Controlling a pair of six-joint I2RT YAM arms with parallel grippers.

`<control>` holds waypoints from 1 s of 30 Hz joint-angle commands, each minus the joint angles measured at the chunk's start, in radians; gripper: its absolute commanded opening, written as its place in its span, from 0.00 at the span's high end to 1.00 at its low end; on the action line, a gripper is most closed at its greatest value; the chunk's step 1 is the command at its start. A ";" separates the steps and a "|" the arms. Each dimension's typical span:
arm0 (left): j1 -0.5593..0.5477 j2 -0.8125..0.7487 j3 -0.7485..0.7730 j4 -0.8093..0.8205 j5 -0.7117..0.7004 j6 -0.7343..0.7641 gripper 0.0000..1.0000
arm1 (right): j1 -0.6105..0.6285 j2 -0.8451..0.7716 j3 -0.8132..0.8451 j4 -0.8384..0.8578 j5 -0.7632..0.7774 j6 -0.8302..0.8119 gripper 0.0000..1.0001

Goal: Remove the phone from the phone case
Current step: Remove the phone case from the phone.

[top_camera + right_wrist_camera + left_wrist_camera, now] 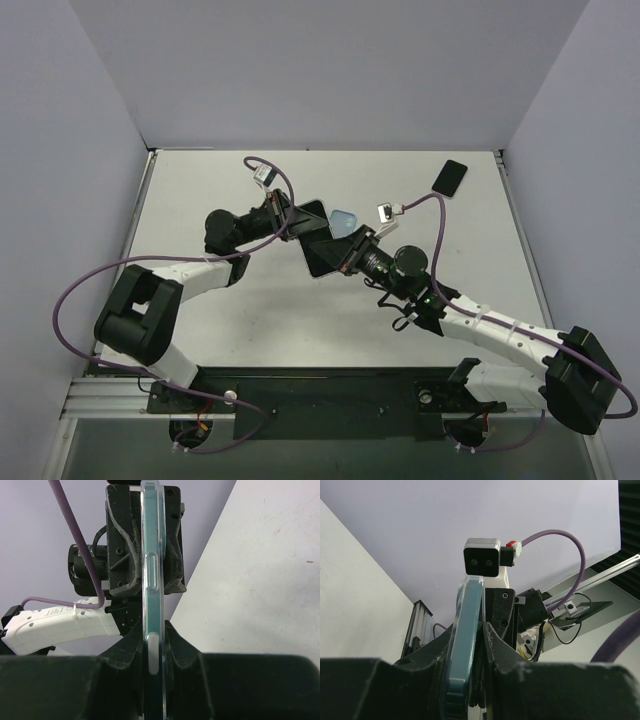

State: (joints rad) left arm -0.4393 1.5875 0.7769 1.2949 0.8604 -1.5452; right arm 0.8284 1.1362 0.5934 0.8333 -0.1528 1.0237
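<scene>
Evidently both arms meet over the middle of the white counter (300, 320), holding the blue-edged phone in its clear case (152, 580) flat between them. The right gripper (152, 630) is clamped narrow on one end of the case, a finger against each face, with the side buttons turned toward its wrist camera. The left gripper (470, 630) is at the opposite end, its fingers slightly open around it. From above, the dark flat phone (320, 255) shows as a slab between the two grippers. A pale-blue piece beyond its far right corner is probably a separate thing lying on the counter, though it is too small there to be sure. A small black rectangular slab (451, 178) lies flat near the far right corner of the counter, well apart from the arms.
</scene>
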 commanded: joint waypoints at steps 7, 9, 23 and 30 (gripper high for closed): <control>0.005 -0.043 0.032 0.346 -0.008 0.027 0.46 | 0.005 -0.058 -0.046 0.119 0.029 -0.005 1.00; 0.004 -0.043 0.035 0.346 -0.003 0.025 0.51 | 0.006 -0.059 -0.052 0.132 0.036 -0.001 1.00; 0.025 -0.043 0.073 0.330 0.043 0.013 1.00 | -0.005 -0.139 -0.012 -0.144 -0.020 -0.117 0.61; 0.019 -0.075 0.131 0.095 0.135 0.135 1.00 | -0.140 -0.185 0.158 -0.627 -0.379 -0.229 0.31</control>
State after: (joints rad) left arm -0.4179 1.5837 0.8284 1.2835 0.9470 -1.4811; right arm 0.7315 0.9909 0.6201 0.5083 -0.3397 0.9207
